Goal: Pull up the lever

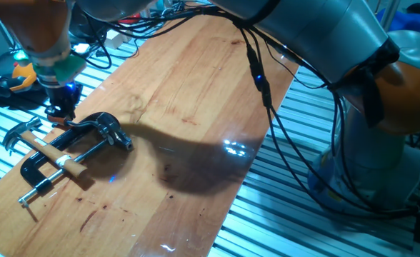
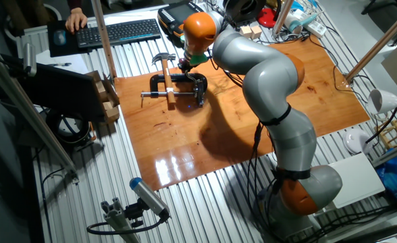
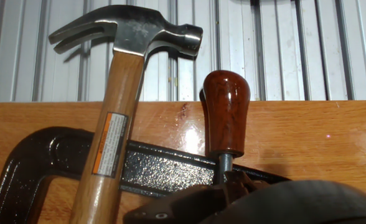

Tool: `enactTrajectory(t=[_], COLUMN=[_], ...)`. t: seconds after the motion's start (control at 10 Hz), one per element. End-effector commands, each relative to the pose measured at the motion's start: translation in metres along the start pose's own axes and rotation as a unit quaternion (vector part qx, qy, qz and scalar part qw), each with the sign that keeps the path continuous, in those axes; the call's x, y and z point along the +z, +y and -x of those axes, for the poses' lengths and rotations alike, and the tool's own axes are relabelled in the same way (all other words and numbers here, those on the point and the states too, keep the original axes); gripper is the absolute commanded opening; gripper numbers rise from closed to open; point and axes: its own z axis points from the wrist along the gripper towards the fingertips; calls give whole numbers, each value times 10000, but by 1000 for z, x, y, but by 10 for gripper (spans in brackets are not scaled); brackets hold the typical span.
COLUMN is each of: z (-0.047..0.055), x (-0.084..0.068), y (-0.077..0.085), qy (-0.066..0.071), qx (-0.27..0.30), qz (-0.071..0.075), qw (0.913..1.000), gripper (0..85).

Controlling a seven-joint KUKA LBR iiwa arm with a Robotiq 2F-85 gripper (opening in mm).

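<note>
Lever (image 3: 225, 115) is seen in the hand view as a slim metal stem topped by a glossy reddish-brown knob, long axis near vertical in frame, knob end pointing toward the board's edge and the slatted metal table (image 3: 282, 50) beyond. Its base is lost in the dark clamp head at the bottom of the frame.

Black bar clamp (image 1: 67, 146) is laid flat at the corner of the wooden board (image 1: 196, 107), close to two board edges. The clamp's frame bar (image 3: 164, 171) is crossed by the hammer (image 3: 117, 118), whose wooden shaft is laid over it just beside the lever; the steel claw head overhangs the board edge above the slats.

Open room: the board is bare across its middle and far end; space beside the lever on the hammer side is tight, the other side is free.

Gripper (image 1: 61, 107) is positioned by the lever's knob, at or touching it. Finger state cannot be told; fingertips are not resolved in any view.
</note>
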Motion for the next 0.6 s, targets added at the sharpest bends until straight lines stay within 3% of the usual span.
enactTrajectory(t=[0.0, 0.5], z=[-1, -4], x=[1, 17], y=[0, -2], qy=[-2, -62], qx=[-3, 54], qz=[-15, -68], qw=[10000, 9999], gripper=[340, 340])
